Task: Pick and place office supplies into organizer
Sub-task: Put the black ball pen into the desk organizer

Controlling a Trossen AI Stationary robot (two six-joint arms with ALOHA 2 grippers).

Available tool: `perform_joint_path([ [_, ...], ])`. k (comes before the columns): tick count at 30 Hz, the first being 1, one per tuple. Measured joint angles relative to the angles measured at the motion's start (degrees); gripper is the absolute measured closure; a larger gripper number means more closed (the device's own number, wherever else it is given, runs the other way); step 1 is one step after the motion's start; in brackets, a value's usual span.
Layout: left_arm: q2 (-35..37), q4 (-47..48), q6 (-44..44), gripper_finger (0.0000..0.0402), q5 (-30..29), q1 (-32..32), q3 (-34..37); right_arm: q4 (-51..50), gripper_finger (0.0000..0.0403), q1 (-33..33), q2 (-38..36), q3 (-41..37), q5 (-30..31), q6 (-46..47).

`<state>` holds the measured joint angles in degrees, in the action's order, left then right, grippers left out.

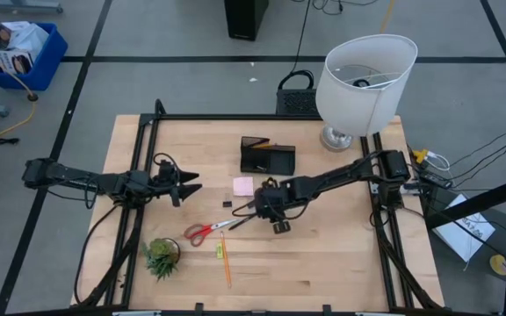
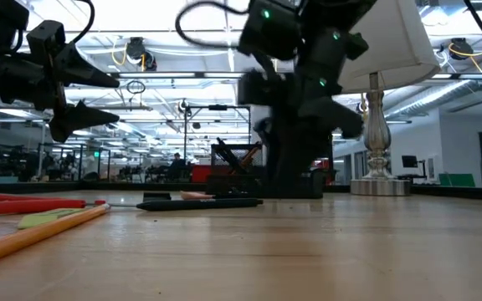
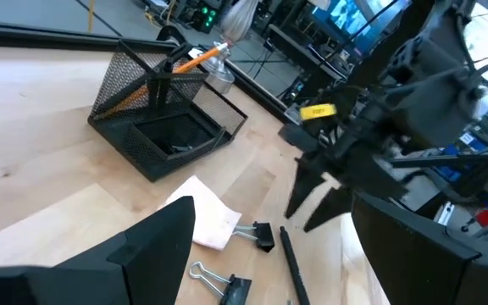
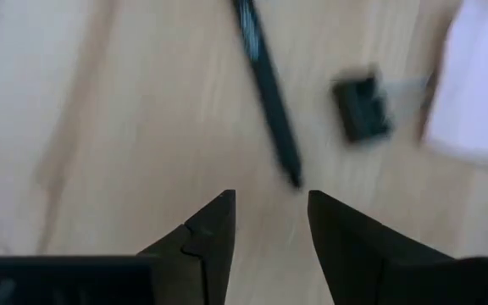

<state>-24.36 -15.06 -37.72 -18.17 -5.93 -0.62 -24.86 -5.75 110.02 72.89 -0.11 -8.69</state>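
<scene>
Even overhead light, soft shadows on the pale wooden table (image 1: 323,254). The right wrist view is motion-blurred; the low view's foreground is out of focus.

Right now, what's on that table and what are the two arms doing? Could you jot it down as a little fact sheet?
Left gripper: open, hovering off the table, holding nothing
Right gripper: jaws apart, empty, above the black pen
Organizer: black mesh, an orange pencil already in it
Pink sticky-note pad: lying between organizer and pen
Binder clip: beside the pad
Scissors: red-handled, flat on the table
Loose pencil: near the front edge
Other: potted plant, white lamp
</scene>
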Motion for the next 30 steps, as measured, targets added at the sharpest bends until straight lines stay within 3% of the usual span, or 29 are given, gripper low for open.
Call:
perform_joint_path([
  [6, 0.0, 0.3, -0.1, 0.0078, 0.3, 0.0, 0.0, 5.3, 0.0257, -0.4, -1.9, -6.5, -0.7, 4.5],
  [12, 0.0, 0.3, 0.1, 0.0078, 0.1, 0.0, 0.0, 18.4, 0.0257, -0.6, -5.2, -16.3, -1.5, 8.1],
  [24, 0.0, 0.3, 1.2, 0.0078, 0.0, 0.0, 0.0, 69.7, 0.0256, -1.5, -6.2, -42.6, 0.0, 18.1],
  [30, 0.0, 0.3, 1.4, 0.0078, -0.9, 0.0, 0.0, 78.9, 0.0234, -0.6, -3.3, -43.7, 1.5, 15.1],
])
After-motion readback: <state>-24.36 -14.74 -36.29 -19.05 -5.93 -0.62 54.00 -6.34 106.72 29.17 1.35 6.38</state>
